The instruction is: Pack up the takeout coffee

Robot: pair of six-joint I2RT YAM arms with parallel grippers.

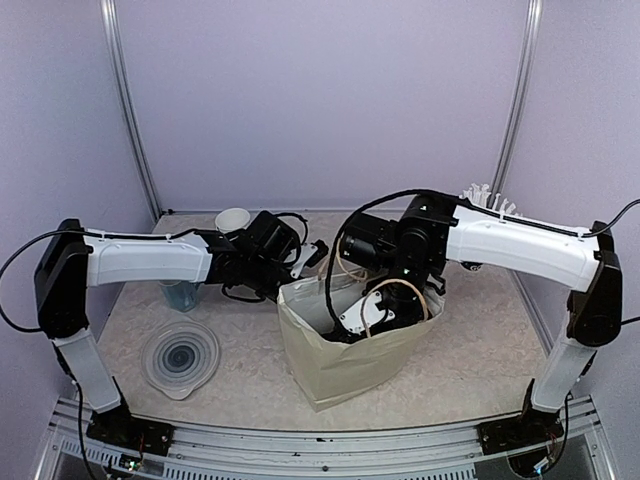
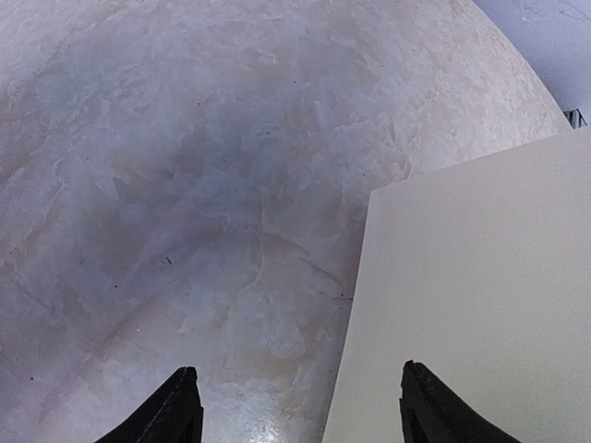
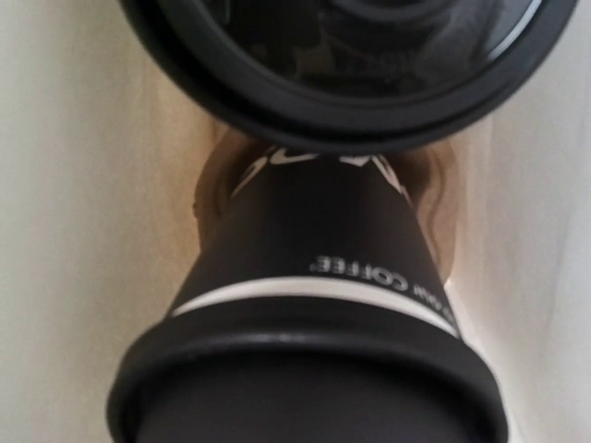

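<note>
Overhead, a beige paper bag (image 1: 345, 365) stands open on the pale marbled table (image 1: 470, 340), between the two arms. The right claw (image 1: 365, 312) reaches down into its mouth among looped cables; its fingers are hidden there, so I cannot tell how wide it stands. The left claw (image 1: 308, 255) hovers just behind the bag's rear left corner. A clear round plastic dish (image 1: 180, 358) lies at front left. A bluish clear cup (image 1: 180, 294) is half hidden under the left arm, and a white cup (image 1: 232, 218) stands behind that arm. White straws (image 1: 490, 198) show behind the right arm.

From the left wrist, two black fingertips (image 2: 175, 411) stand wide apart with nothing between them, above bare table and one flat side of the bag.

From the right wrist, inside the bag, a black paper cup with white lettering and a black plastic lid (image 3: 314, 277) fills the view, its lower part cut off. Its base sits in a brown pulp carrier tray (image 3: 214, 185). A second black plastic lid (image 3: 351, 92), blurred, crosses the top. No fingers show.
</note>
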